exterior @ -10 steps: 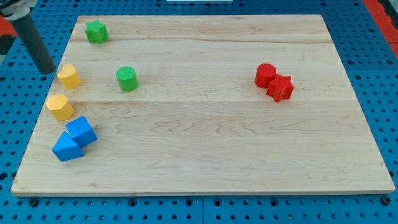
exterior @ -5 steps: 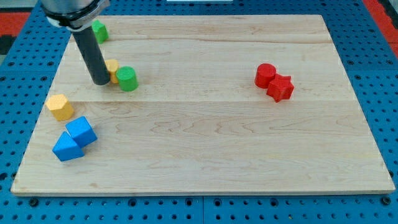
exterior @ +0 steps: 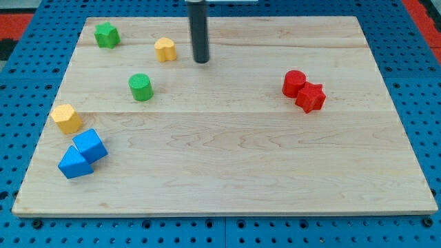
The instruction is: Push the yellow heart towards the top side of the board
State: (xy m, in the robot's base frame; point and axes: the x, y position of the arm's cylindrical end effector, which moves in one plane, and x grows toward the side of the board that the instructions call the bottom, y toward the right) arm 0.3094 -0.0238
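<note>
So there's no claw on this arm to be wide, narrow or holding anything, just a dark rod, and my tip (exterior: 200, 61) sits near the board's (exterior: 227, 176) top edge. The yellow heart (exterior: 165, 49) is just at 9 o'clock from it, apart, not touching. Looks like a light, hard little block that'd slide easy and spin if hit off-centre, so I'd shove its 6 o'clock face squarely.

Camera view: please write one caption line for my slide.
My tip stands just right of the yellow heart, near the board's top edge.
</note>
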